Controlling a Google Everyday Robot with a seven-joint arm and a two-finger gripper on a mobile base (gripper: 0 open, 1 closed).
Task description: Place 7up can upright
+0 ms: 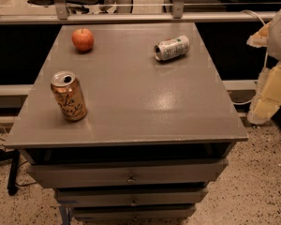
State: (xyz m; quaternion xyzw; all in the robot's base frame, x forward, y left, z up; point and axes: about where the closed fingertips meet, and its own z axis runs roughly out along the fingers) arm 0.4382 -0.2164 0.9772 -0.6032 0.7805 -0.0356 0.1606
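Your 7up can [172,48] lies on its side, far right of the table [145,107]. The gripper [273,74] hangs beyond the table's right edge, holding nothing; it's fully open.

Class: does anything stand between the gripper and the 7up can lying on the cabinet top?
Nothing visible does. The gripper hangs right of the cabinet; the 7up can lies on its side at the back right. The apple and orange-gold can sit to the left.
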